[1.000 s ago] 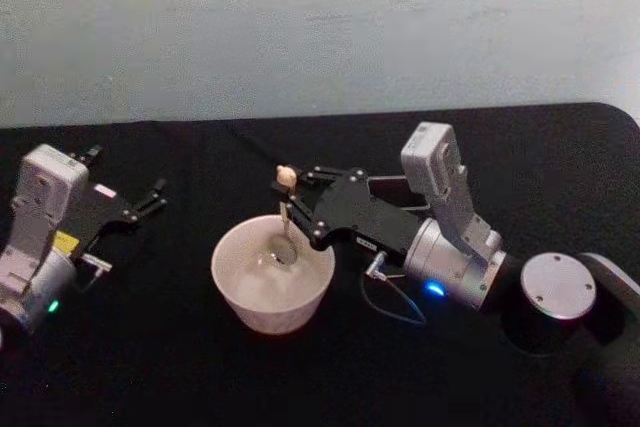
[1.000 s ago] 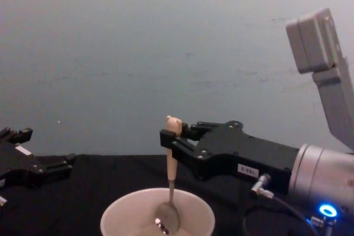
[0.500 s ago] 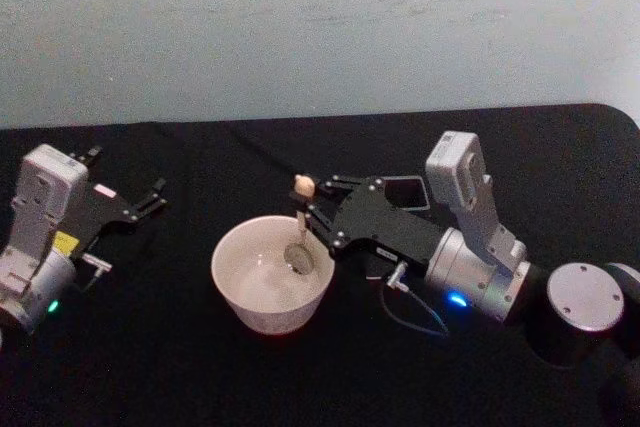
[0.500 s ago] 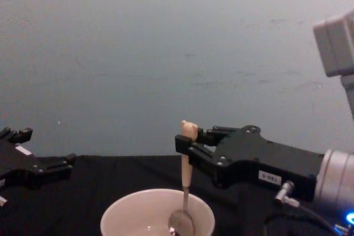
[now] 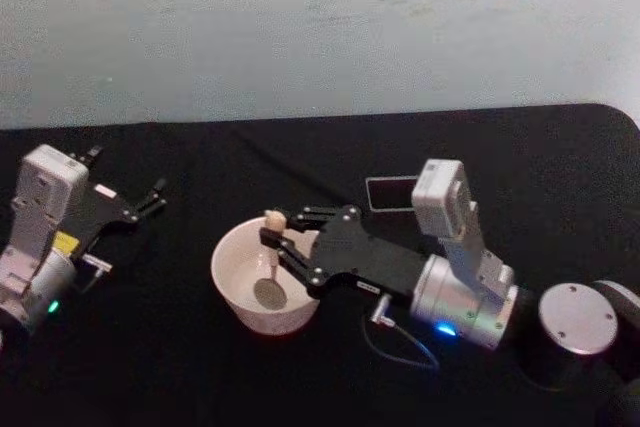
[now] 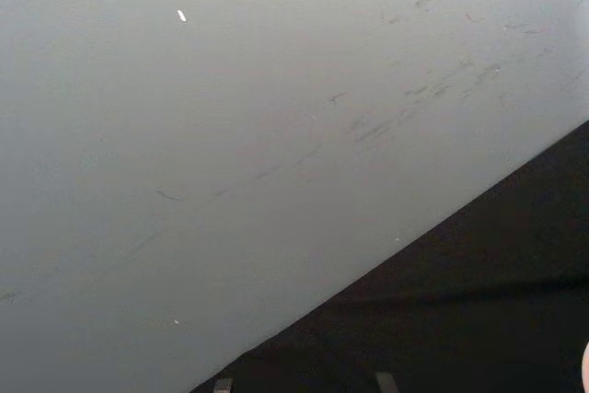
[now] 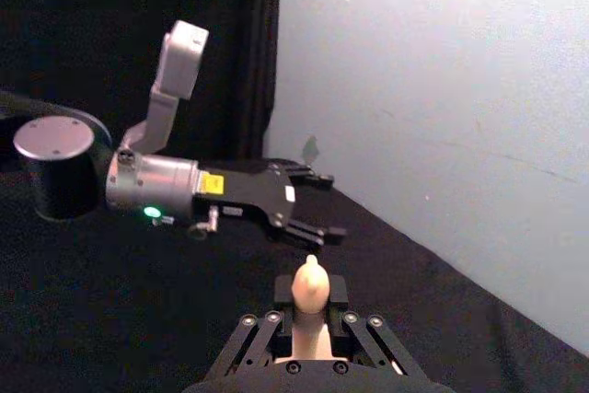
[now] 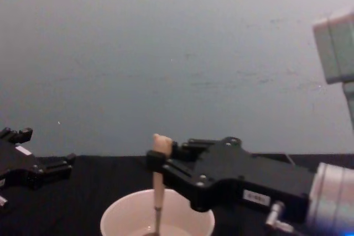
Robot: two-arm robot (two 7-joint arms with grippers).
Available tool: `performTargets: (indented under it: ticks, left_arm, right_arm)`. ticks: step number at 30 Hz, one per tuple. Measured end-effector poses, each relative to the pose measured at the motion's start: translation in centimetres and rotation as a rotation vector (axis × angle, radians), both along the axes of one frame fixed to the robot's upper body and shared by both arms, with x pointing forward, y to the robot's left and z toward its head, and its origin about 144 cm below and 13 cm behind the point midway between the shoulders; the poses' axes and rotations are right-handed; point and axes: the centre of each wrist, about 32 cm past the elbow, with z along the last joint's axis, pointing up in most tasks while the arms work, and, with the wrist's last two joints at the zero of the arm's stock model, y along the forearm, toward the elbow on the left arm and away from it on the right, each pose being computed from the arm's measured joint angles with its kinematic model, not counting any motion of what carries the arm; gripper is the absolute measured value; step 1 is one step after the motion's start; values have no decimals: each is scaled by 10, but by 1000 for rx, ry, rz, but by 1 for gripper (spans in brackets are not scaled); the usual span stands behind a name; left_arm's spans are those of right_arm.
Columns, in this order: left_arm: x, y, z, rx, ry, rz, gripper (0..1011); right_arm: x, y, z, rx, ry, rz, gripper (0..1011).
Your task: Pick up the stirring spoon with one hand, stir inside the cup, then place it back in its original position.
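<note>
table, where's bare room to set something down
Bare: between left gripper and cup, and the far strip by the wall. Crowded: over and right of the cup, with the right gripper, spoon and holder.

Right hand (image 5: 270, 238) and spoon (image 5: 272, 263) crowd the cup (image 5: 226, 265).

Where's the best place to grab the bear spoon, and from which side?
Grab the spoon by its beige handle, just under the bear head, from the side. It stands upright with its bowl down in the cup, so only the handle is free. The right gripper pinches it there, reaching in from the right. The left gripper rests open on the left.
</note>
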Motion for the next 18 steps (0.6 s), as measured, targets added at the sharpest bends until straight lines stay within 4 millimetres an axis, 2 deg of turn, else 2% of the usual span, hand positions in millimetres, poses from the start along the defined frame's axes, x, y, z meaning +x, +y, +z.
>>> performTargets:
  ticks: [9,18]
  left_arm:
    - [0,0,0,0,0,0,1002]
    - [0,0,0,0,0,0,1001]
  right_arm:
    - [15,20,0,7,-12,-38,211]
    - [29,20,0,4,-19,-111,211]
